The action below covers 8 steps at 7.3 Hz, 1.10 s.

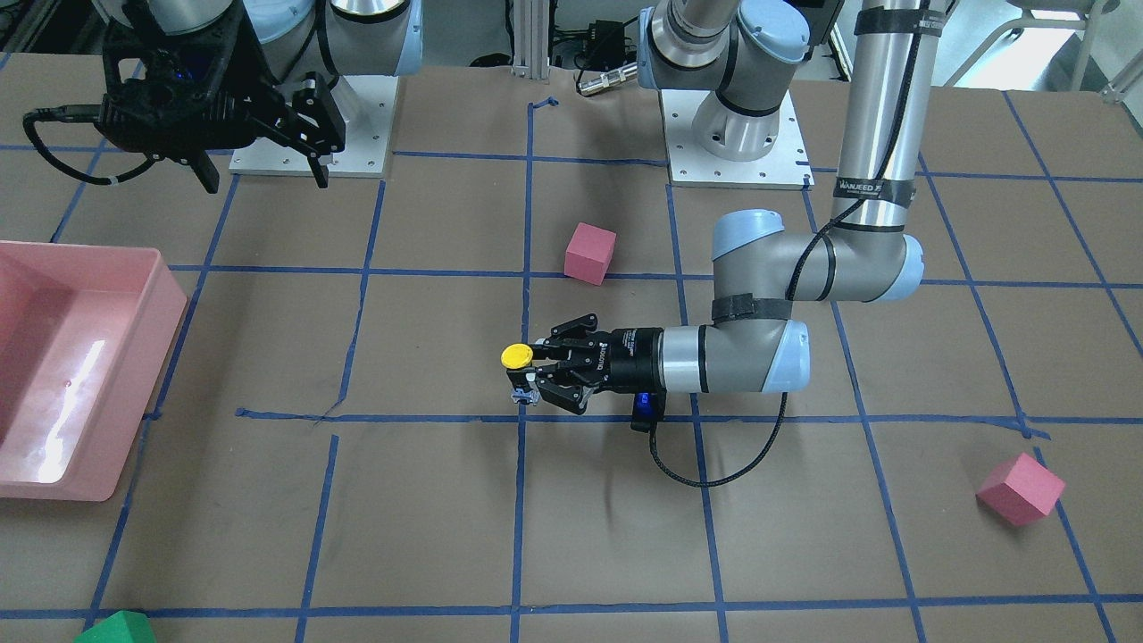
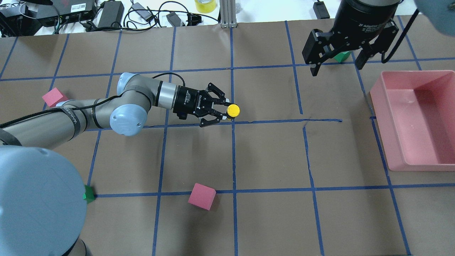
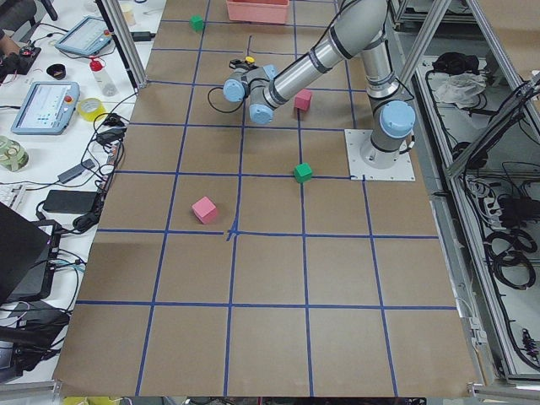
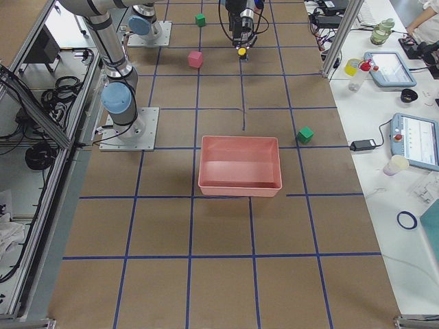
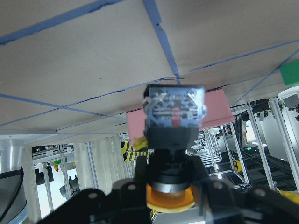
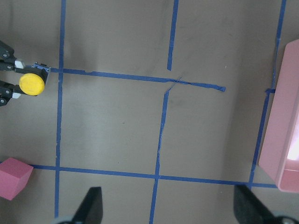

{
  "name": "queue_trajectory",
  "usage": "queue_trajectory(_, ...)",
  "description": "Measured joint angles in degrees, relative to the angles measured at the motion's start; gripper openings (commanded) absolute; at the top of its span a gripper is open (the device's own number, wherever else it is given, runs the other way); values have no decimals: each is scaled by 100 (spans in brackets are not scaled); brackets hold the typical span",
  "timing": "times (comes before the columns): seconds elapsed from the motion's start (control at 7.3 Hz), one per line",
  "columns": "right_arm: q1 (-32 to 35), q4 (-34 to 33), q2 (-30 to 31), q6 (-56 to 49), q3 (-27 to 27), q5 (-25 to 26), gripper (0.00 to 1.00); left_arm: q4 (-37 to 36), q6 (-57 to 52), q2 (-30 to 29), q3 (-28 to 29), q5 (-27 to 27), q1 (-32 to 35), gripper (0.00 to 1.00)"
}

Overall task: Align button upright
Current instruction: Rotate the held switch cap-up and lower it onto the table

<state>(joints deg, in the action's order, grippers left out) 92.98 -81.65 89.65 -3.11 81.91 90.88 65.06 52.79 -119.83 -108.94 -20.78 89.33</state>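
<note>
Exterior front-facing view: the left gripper (image 1: 534, 373), matte black with "ROBOTIQ" in white on its round body, lies level and is clenched on the button (image 1: 517, 356). The button's round yellow cap faces up, and its clear, silvery base points down just beside a crossing of blue tape lines (image 1: 528, 268) near the middle of the brown-paper-covered table (image 1: 429, 518). The right gripper (image 1: 266, 177) hangs at the upper left of this view, jaws spread wide with nothing between them, not far from a glossy pink tray (image 1: 143, 384) with rounded corners. Overhead exterior view: the right gripper's black cylinder carries a label (image 2: 369, 25) that begins "2F Adaptive"; the rest is too small to read. A matte pink cube (image 2: 201, 196) sits on a tape line nearer the robot, well apart from the button. Exterior left and exterior right views: the button shows only as a yellow dot at the left gripper's tip. Left wrist-mounted view: the jaws pinch the black cylindrical body, and the base is clear of the table. Right wrist-mounted view: the cap reads as a flat yellow disc beside a tape crossing.
</note>
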Motion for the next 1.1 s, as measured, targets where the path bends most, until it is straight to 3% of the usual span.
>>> queue_trajectory(1.1, 1, 0, 0, 3, 9, 5, 100, 331, -83, -472, -133, 436, -3, 0)
